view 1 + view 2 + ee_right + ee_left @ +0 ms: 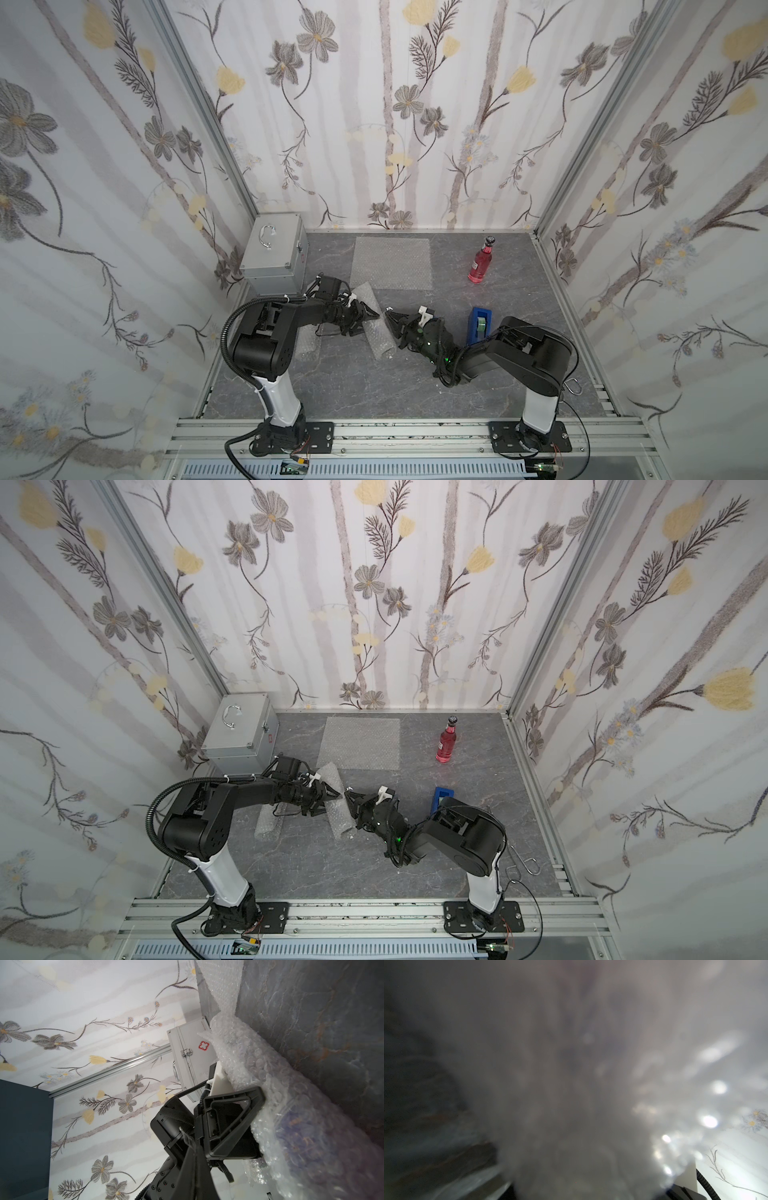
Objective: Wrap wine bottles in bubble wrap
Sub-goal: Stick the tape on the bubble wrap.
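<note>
Two high front views downward; wrist cameras tight on bubble wrap point(259, 1068)

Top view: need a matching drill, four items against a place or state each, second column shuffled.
Items:
1. red bottle
2. flat bubble wrap sheet
3. silver case
4. central wrapped roll

Places or states:
A. back left corner
B. gripped by the left gripper
C. standing upright, unwrapped
D. spread flat at the back, centre

Pairs: 1-C, 2-D, 3-A, 4-B

Grey tabletop point(374, 386) bears case point(272, 253), bubble-wrap sheet point(392, 262), wrapped roll point(380, 345), second roll point(309, 344), pink bottle point(480, 264), tape dispenser point(481, 324).
</note>
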Motion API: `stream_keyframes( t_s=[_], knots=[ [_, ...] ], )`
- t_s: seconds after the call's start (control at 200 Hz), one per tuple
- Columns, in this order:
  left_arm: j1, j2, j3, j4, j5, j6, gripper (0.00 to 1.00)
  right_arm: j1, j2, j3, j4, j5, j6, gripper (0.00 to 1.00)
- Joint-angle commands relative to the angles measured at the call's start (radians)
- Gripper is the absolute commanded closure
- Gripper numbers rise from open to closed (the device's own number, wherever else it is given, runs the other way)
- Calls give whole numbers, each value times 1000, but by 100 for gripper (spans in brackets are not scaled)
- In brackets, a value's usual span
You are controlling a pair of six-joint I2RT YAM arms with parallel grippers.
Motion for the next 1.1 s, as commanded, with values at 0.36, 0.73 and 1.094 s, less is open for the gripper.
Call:
stream_keyframes(
  t_s=[0.36,0.73,1.094],
  knots=[
    [-19,-3,-11,-149,-203,-6,56,-17,44,43,-103,-50,85,100],
    [-19,-13,-15,-148,-205,-6,56,-24,40,46,-199,-74,70,100],
    [-20,-24,-16,-144,-203,-3,56,-35,25,99,-324,-136,11,99]
  ],
)
